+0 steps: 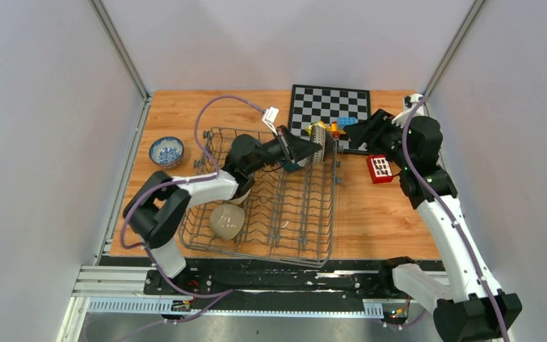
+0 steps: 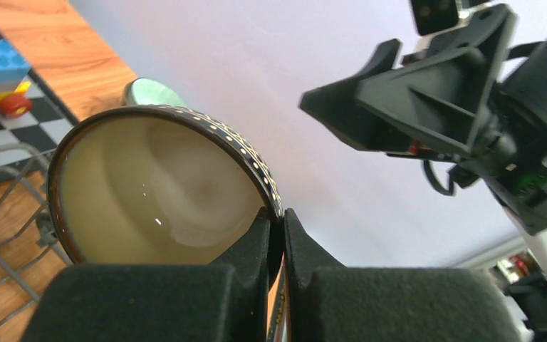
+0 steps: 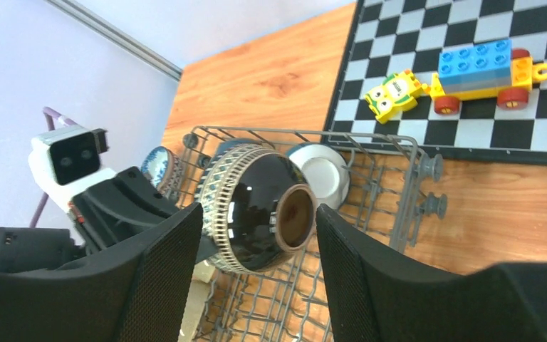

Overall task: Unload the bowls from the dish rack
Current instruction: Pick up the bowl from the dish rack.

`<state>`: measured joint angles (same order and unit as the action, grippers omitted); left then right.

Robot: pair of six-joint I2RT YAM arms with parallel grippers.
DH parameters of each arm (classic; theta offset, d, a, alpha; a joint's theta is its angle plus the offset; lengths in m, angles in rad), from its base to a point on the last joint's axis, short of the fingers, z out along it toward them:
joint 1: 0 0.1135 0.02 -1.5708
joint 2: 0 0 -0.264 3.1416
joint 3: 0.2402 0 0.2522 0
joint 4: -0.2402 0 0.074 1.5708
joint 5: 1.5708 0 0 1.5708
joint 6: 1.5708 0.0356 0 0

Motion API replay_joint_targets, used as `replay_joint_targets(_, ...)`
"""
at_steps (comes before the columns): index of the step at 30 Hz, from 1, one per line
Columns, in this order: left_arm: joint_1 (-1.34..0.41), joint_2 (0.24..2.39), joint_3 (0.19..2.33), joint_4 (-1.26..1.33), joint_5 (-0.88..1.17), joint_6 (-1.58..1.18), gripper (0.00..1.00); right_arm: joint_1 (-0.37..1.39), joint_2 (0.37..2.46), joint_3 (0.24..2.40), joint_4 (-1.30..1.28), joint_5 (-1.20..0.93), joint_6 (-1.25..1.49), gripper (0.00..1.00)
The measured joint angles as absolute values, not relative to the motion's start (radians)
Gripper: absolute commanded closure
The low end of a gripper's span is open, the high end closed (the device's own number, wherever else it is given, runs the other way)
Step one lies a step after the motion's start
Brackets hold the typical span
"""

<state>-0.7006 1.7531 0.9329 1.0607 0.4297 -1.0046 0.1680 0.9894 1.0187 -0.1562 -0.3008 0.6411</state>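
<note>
Over the wooden surface point(image 1: 388, 221), left end effector point(image 2: 276, 217) pinches the dark brown bowl point(image 2: 157, 192) by its rim; right end effector point(image 3: 256, 214), spread, faces its base.

Wooden table point(image 1: 384, 214) bears dish rack point(image 1: 285, 206), chessboard point(image 1: 330, 105), patterned bowl point(image 1: 166, 151).

no legible text, no readable labels or brands, no numbers anywhere

Dark glossy bowl point(image 3: 256, 214): near-black outside, pale patterned band below the rim, cream inside. Blue-and-white bowl point(image 1: 166, 151): patterned inside and out. Beige bowl point(image 1: 226, 221): plain. Dish rack point(image 1: 292, 214): grey wire. Chessboard point(image 1: 330, 105): black and white squares. Toy car point(image 3: 481, 71): blue and yellow, red wheels. Table point(image 1: 384, 221): orange-brown wood grain.
</note>
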Motion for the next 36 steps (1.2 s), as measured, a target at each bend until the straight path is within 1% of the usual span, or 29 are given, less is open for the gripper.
replay_joint_targets(1,-0.701,1.716,0.932,1.034,0.437,-0.986,1.00,0.168,0.973,1.020,-0.159,-0.303,0.641,0.25)
replay_joint_targets(2,-0.702,1.661,0.928,0.987,0.445,-0.956,1.00,0.168,0.958,1.026,-0.165,-0.305,0.641,0.21)
replay_joint_targets(4,-0.705,1.559,0.921,0.891,0.450,-0.892,1.00,0.168,0.937,1.041,-0.180,-0.292,0.653,0.16)
replay_joint_targets(5,-0.709,1.503,0.918,0.823,0.449,-0.849,1.00,0.168,0.926,1.042,-0.186,-0.278,0.662,0.15)
replay_joint_targets(9,-0.772,1.256,0.917,0.486,0.390,-0.593,1.00,0.168,0.887,1.042,-0.204,-0.252,0.679,0.17)
replay_joint_targets(11,-0.820,1.138,0.920,0.319,0.353,-0.466,1.00,0.168,0.872,1.040,-0.200,-0.281,0.683,0.18)
replay_joint_targets(15,-0.870,0.979,0.922,0.059,0.284,-0.297,1.00,0.187,0.847,1.041,-0.180,-0.364,0.670,0.20)
replay_joint_targets(17,-0.882,0.912,0.921,-0.067,0.228,-0.223,1.00,0.234,0.836,1.062,-0.208,-0.384,0.635,0.21)
replay_joint_targets(20,-0.910,0.830,0.922,-0.235,0.133,-0.115,1.00,0.345,0.836,1.150,-0.279,-0.375,0.561,0.21)
replay_joint_targets(23,-0.975,0.797,0.925,-0.342,0.061,-0.036,1.00,0.488,0.832,1.250,-0.369,-0.332,0.467,0.21)
replay_joint_targets(26,-1.064,0.794,0.928,-0.418,-0.025,0.041,1.00,0.567,0.805,1.262,-0.456,-0.292,0.390,0.21)
replay_joint_targets(30,-1.223,0.826,0.929,-0.479,-0.159,0.172,1.00,0.589,0.759,1.222,-0.596,-0.251,0.319,0.24)
replay_joint_targets(36,-1.409,0.926,0.931,-0.534,-0.273,0.408,1.00,0.601,0.741,1.198,-0.718,-0.276,0.268,0.26)
